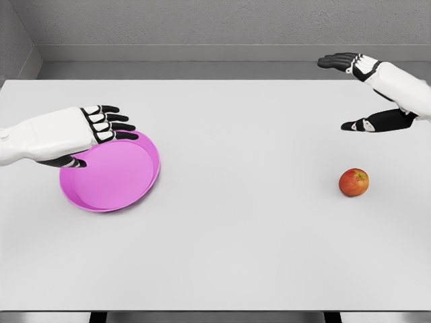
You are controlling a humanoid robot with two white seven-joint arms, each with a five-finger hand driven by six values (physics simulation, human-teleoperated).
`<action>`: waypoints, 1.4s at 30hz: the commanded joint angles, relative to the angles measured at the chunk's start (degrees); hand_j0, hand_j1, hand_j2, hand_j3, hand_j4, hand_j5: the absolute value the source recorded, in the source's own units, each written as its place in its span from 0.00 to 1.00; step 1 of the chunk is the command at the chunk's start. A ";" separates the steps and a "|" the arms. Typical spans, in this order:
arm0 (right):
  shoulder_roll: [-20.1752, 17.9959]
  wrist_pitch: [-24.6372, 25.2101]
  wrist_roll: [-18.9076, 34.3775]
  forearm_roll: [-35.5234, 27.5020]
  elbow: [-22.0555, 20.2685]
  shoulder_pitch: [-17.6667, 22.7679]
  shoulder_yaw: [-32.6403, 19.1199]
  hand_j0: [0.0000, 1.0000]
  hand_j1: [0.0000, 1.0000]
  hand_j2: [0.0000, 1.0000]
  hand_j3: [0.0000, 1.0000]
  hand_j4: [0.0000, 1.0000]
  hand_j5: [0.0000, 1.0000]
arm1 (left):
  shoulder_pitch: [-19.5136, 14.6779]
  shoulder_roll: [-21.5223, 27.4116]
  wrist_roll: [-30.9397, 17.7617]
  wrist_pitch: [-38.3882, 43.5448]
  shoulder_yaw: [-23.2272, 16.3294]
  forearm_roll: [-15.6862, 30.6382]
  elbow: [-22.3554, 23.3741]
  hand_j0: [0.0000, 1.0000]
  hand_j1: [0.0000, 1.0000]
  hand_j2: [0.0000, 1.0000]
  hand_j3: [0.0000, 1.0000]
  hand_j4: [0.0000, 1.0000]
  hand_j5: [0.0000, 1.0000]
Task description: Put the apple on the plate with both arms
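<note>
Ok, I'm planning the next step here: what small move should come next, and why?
Probably lower the right hand toward the apple. That hand is open, above and behind the apple, not touching it. The left hand already sits at the plate, and the apple lies far from it on the table.

A red-orange apple (pixel 353 182) sits upright at the right; a magenta plate (pixel 118 182) (flat on the table) lies far left.

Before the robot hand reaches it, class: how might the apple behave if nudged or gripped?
The apple looks round and rests free on the flat white table, so a nudge would probably roll it. Its glossy skin suggests it could slip. It appears firm, so likely to keep its shape when gripped.
</note>
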 commanded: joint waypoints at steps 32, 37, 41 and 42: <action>-15.91 0.17 -0.03 -7.57 2.97 7.56 0.85 1.00 1.00 1.00 1.00 1.00 1.00 | 0.18 0.03 0.03 0.02 -0.01 0.36 -0.16 1.00 1.00 1.00 1.00 1.00 1.00; -15.91 0.17 -0.03 -7.49 2.44 6.94 0.85 1.00 1.00 1.00 1.00 1.00 1.00 | 0.18 0.03 0.03 0.02 -0.10 0.36 -0.16 1.00 1.00 1.00 1.00 1.00 1.00; -15.91 0.17 -0.03 -7.49 2.44 6.59 0.76 1.00 1.00 1.00 1.00 1.00 1.00 | 0.26 0.03 0.03 0.02 -0.10 0.36 -0.16 1.00 1.00 1.00 1.00 1.00 1.00; -15.91 0.17 -0.03 -7.49 2.44 6.15 0.85 1.00 1.00 1.00 1.00 1.00 1.00 | 0.26 -0.06 0.03 0.02 -0.19 0.36 -0.16 1.00 1.00 1.00 1.00 1.00 1.00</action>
